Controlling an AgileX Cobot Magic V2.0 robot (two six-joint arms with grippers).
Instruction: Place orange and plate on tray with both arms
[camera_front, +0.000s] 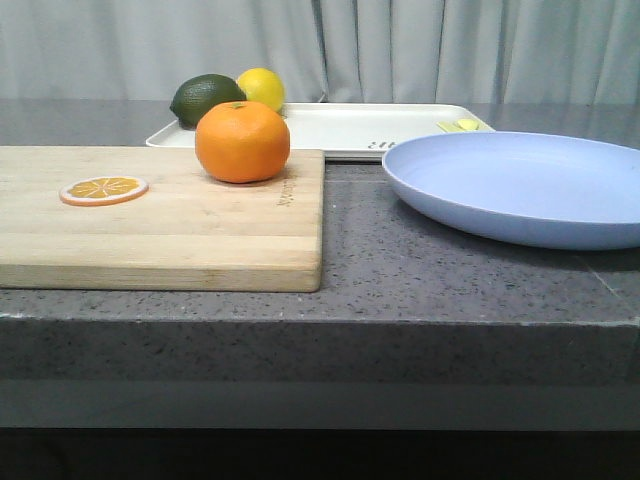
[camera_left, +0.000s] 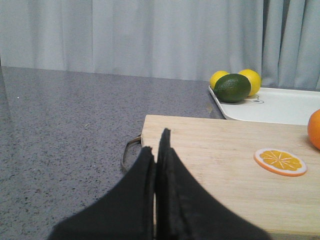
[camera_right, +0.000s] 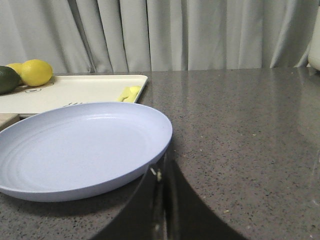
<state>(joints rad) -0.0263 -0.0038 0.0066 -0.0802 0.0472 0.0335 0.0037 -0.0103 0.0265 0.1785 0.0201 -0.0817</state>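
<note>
Light wooden cutting board (camera_front: 160, 215) lying flat on the speckled grey stone countertop (camera_front: 450, 270), with a metal handle (camera_left: 129, 150) at one end. Flat orange slice disc (camera_front: 104, 189) resting on the board. Dark green avocado-like fruit (camera_front: 206, 99) beside two yellow lemons (camera_left: 250, 80). Small yellow piece (camera_right: 129, 93) farther along. Pale grey pleated curtain (camera_front: 420, 45) behind.

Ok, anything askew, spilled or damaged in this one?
Nothing stands out. The orange and orange slice sit on the cutting board, the plate lies flat on the counter, and the tray looks intact.
</note>
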